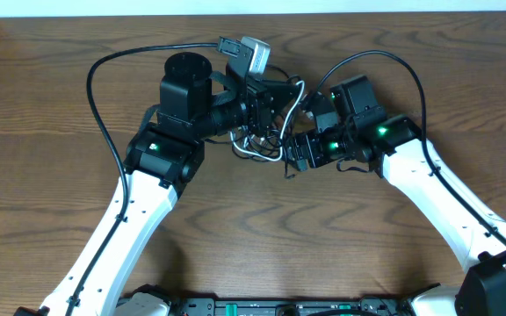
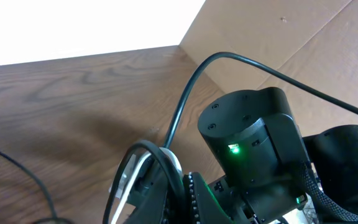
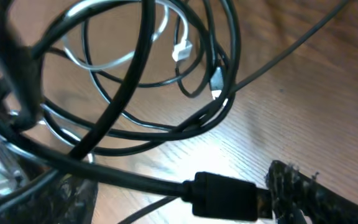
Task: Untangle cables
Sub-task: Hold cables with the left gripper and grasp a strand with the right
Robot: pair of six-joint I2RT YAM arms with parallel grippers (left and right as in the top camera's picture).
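Cables: the cables [image 1: 266, 140] are bunched at the far middle of the counter [image 1: 60, 219], right between the tips of the 2 arms. Several black loops overlap, with 1 white cord [image 3: 104, 59] threaded through them.
Left jaws: closed. I cannot tell whether a cord is pinched in them, though loops rise close to that wrist.
Right jaws: spread wide and well above the counter, beside the cables, with a black plug [image 3: 222, 196] lying between them, not gripped.
Risk 1: clamping that plug and tugging while the left side holds fast would likely cinch the loops tighter.
Risk 2: the 2 wrists are almost touching, so a sideways pull could knock them together.
Risk 3: the arms' own thicker wires [image 1: 95, 96] arc near the heap and could snag in it.
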